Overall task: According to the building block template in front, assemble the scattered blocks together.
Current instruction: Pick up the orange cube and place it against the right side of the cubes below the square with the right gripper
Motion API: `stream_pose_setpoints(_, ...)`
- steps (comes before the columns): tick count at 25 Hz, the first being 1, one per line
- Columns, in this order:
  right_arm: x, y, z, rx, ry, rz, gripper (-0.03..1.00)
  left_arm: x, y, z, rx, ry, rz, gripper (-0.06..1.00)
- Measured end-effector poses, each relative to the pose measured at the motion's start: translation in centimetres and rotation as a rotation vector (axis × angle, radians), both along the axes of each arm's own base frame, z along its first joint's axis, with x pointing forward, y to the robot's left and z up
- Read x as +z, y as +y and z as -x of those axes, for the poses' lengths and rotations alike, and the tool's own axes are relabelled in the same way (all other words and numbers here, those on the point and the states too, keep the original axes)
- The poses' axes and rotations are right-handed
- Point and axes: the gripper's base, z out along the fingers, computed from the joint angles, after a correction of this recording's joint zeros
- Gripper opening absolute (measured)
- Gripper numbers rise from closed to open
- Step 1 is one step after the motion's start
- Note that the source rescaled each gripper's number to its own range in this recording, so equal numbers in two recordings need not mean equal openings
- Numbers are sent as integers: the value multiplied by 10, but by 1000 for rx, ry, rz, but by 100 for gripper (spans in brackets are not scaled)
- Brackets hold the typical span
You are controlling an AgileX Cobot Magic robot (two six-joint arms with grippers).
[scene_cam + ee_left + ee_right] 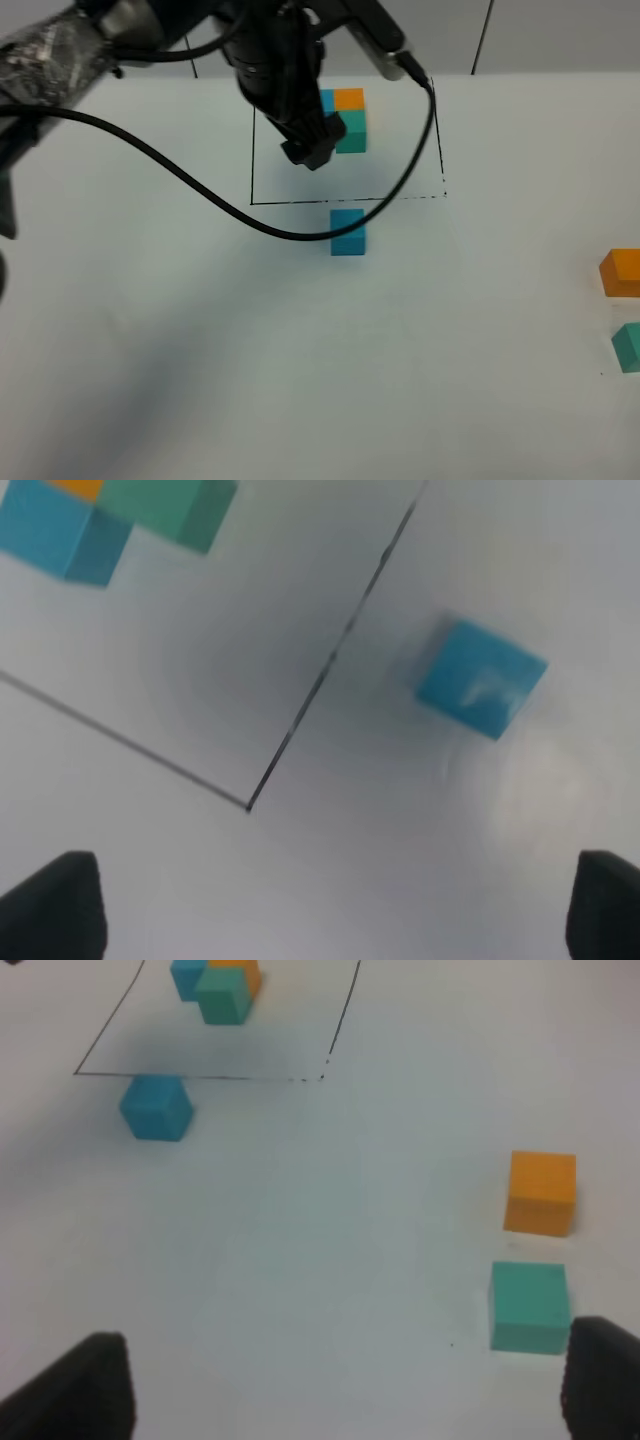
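The building block template is a thin black frame (290, 201) holding a cluster of blue, orange and teal cubes (348, 118). A sky-blue block (347, 232) lies just outside the frame's near line. My left gripper (310, 152) hangs over the frame, above and behind that block, open and empty; in the left wrist view its fingertips (50, 905) stand far apart, with the blue block (482, 678) ahead. The orange block (540, 1192) and teal-green block (530, 1305) lie one behind the other at the far right. My right gripper (340, 1390) is open beside them and holds nothing.
A black cable (200, 170) from the left arm loops over the table and crosses the frame. The orange block (622, 272) and teal-green block (628, 347) lie at the right edge of the high view. The white table (300, 380) carries nothing else.
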Motion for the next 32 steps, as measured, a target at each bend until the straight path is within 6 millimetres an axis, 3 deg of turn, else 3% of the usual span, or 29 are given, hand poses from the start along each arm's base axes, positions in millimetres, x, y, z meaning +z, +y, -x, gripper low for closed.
stream_pose_setpoints(5,0,0,0,0,0,0,83,16,81,26,179,46,-48,100)
stream_pose_setpoints(9,0,0,0,0,0,0,83,36,142,68,362,-8,-8,100)
stream_pose_setpoints(12,0,0,0,0,0,0,83,55,171,115,480,-80,54,100)
stream_pose_setpoints(17,0,0,0,0,0,0,83,68,198,187,682,-174,144,98)
stream_pose_setpoints(22,0,0,0,0,0,0,83,67,217,244,784,-257,227,91)
stream_pose_setpoints(25,0,0,0,0,0,0,83,61,225,274,807,-299,276,89)
stream_pose_setpoints(32,0,0,0,0,0,0,83,22,237,329,793,-362,387,85)
